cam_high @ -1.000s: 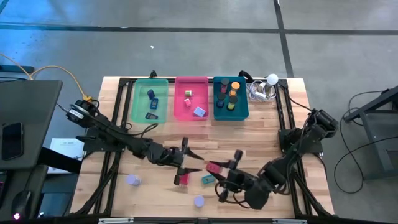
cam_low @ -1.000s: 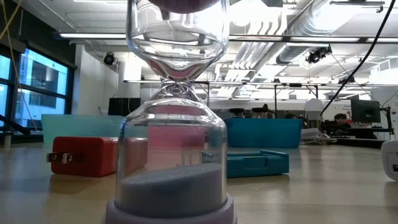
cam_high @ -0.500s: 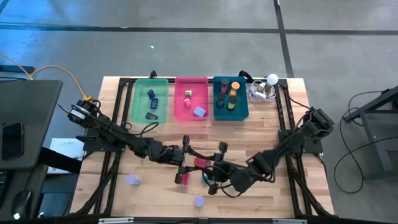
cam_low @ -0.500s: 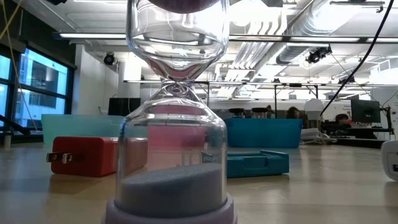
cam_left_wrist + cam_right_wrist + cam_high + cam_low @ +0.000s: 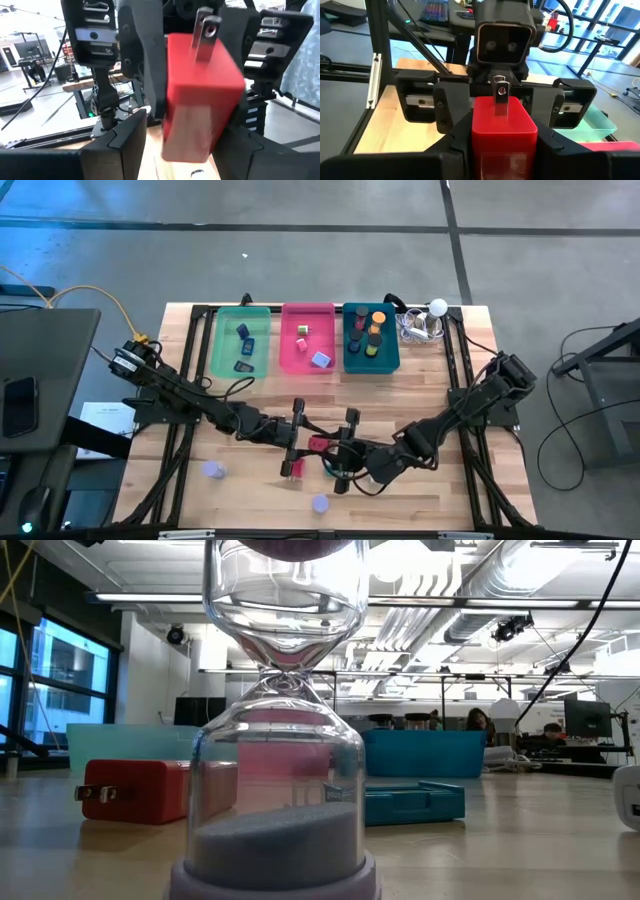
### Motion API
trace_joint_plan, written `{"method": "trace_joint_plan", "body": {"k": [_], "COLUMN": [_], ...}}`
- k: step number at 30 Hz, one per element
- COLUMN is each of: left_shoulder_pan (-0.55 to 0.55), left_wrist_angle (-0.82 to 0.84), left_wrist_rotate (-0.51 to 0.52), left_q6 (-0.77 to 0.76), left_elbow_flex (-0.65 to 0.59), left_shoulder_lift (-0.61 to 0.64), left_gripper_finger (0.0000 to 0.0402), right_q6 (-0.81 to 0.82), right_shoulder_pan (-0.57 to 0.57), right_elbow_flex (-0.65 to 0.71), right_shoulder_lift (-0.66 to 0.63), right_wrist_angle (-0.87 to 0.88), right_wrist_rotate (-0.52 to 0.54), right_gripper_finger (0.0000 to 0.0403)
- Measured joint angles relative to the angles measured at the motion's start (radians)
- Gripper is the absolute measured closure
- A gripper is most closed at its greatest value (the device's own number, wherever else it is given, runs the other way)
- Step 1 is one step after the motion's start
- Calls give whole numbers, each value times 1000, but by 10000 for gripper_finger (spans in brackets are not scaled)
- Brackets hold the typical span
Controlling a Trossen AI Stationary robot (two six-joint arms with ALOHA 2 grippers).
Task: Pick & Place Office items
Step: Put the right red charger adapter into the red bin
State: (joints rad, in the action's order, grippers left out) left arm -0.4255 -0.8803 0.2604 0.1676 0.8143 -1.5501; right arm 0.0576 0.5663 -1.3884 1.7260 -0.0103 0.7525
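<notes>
Moved leftward, right gripper [image 5: 345, 442] pinches red plug block [image 5: 320, 443]; left gripper [image 5: 297, 438] spread around it.

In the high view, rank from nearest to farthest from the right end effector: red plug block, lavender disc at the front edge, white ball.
1. Red plug block, between the right end effector fingers.
2. Lavender disc, front edge.
3. White ball, far right corner.

Both arms stretched inward, left end effector [image 5: 297, 438] facing right end effector [image 5: 349, 450], apparently nearly touching.
</notes>
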Motion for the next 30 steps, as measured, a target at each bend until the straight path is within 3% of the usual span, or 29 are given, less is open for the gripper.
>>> {"method": "trace_joint_plan", "body": {"k": [4,11,15,25,30], "left_shoulder_pan": [0,-2,-16,-29,-35], "left_wrist_angle": [0,9,15,48,54], "left_wrist_rotate": [0,1,8,5,-7], "left_q6": [0,4,13,-13,-18], "left_elbow_flex": [0,-2,-3,-1,1], "left_shoulder_lift": [0,0,0,-1,1], "left_gripper_finger": [223,292,292,292,292], "right_q6": [7,38,36,27,19], "right_shoulder_pan": [-7,-28,-31,-15,22], "right_elbow_flex": [0,-1,-3,-2,0], "right_shoulder_lift": [0,20,37,34,12], "right_wrist_angle": [4,11,7,2,18], "right_wrist_rotate": [-20,-42,-40,-16,64], "right_gripper_finger": [296,296,292,188,136]}}
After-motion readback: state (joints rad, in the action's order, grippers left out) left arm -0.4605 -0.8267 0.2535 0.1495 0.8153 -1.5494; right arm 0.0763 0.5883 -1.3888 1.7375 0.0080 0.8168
